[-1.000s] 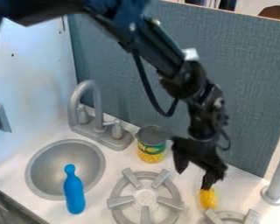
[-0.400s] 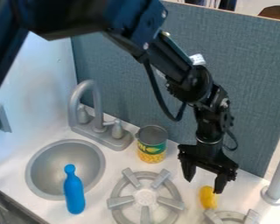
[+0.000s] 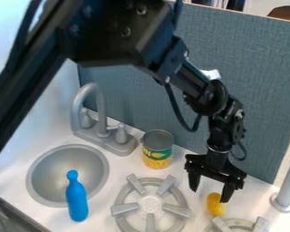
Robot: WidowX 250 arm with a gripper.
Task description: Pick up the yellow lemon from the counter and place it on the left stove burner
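A: Nearest items first?

B: Near right: grey burner (image 3: 238, 222), partly in view. Left of it, near the middle: larger grey burner (image 3: 150, 205). Blue bottle (image 3: 76, 204) farther left, at the near right rim of the round sink (image 3: 56, 174).

A: Position of yellow object (image 3: 215, 207)?

B: On the white table (image 3: 106, 219), just beyond the right-hand burner, below the hand (image 3: 210, 194).

A: State of hand?

B: Open; fingers spread, pointing down, nothing gripped. Right fingertip close to the object's far end; contact cannot be determined.

A: Farther out?

B: Grey post (image 3: 285, 186) at right. Corn can (image 3: 157, 152) upright, left of the hand. Grey faucet (image 3: 101, 113) behind the sink. Blue-grey panel (image 3: 132, 95) at the far side.
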